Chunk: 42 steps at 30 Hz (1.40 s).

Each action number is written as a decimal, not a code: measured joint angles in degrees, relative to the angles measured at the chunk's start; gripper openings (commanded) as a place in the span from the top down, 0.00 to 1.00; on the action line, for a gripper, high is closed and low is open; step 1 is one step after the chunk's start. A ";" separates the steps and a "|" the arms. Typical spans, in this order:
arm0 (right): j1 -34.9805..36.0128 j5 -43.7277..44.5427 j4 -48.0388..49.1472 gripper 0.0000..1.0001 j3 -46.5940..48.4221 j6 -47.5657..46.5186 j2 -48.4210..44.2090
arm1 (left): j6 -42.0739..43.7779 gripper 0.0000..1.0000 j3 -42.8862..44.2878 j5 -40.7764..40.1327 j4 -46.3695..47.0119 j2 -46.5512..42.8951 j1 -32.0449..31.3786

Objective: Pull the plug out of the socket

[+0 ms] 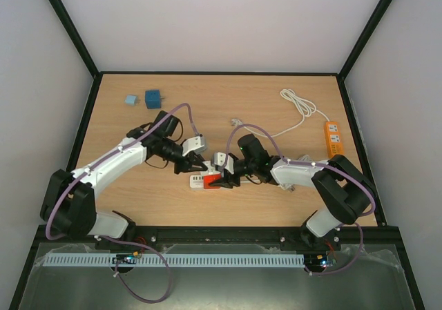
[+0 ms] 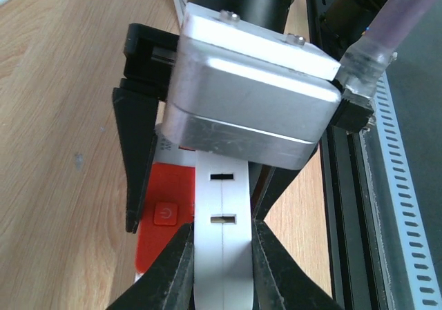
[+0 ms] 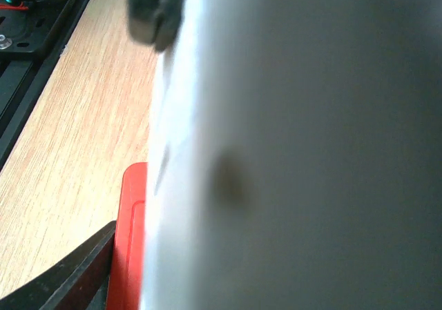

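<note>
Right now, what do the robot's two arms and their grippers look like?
Both the left arm and right arm have white links between bulky black joints, each trailed by a translucent lilac cable. The left gripper and right gripper carry black wedge-shaped fingers, and a rounded silver housing sits at each wrist. No markings are visible.

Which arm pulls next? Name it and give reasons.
Left, probably. The left gripper is clamped on the white plug, above the power strip. The right gripper straddles the strip at its red switch end, anchoring it.
</note>
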 measured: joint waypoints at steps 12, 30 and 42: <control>0.00 2.16 -4.39 0.20 1.73 0.83 -1.46 | 1.81 0.98 2.01 -0.13 -3.06 -1.46 4.79; -1.66 4.74 -18.53 0.07 16.17 2.03 -9.22 | 5.09 0.98 11.74 3.34 -11.98 -5.90 13.27; -6.49 7.63 -20.04 0.01 21.77 14.45 -13.40 | 3.06 0.97 14.08 13.18 -14.97 -12.28 15.43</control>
